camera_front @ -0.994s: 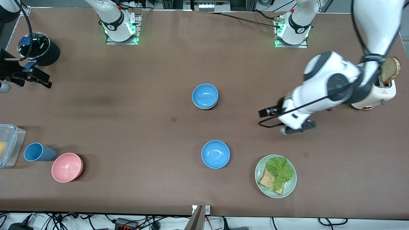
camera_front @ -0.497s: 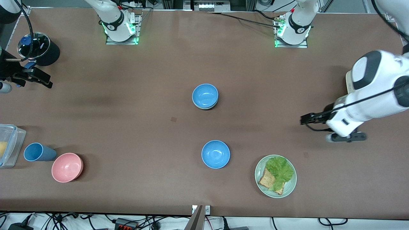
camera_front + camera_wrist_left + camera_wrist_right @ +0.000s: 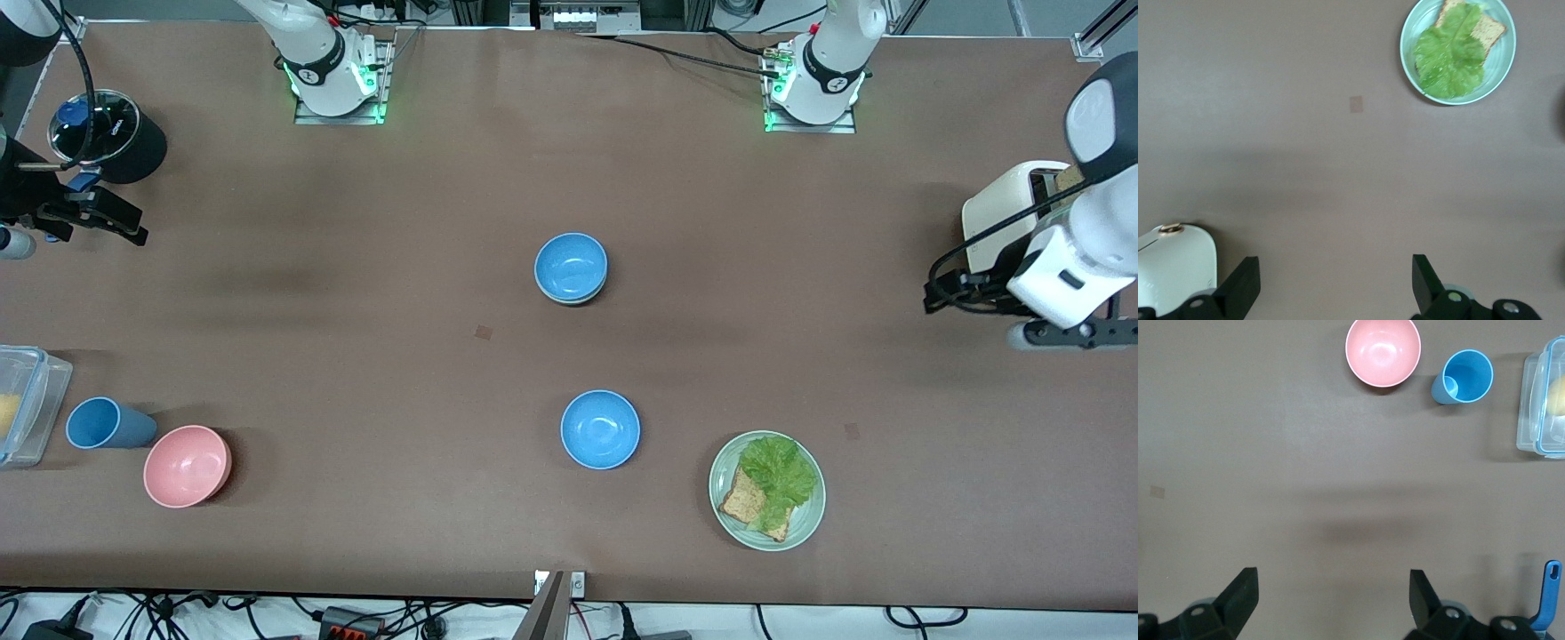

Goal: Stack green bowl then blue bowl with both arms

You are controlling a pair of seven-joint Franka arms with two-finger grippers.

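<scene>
Blue bowl [image 3: 571,266] nested on green bowl [image 3: 578,300], front view only

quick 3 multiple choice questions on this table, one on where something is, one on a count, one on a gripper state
1. Where is the pink bowl?
A beside the blue cup
B on the green plate
C in the toaster

2. How many blue bowl tops show?
A one
B two
C four

3. The left gripper is:
A shut on toast
B shut, empty
C open, empty

Key: 1 A, they sit side by side. 2 B, the stacked blue bowl and the lone blue bowl. 3 C, its fingers stand apart over bare table.
</scene>
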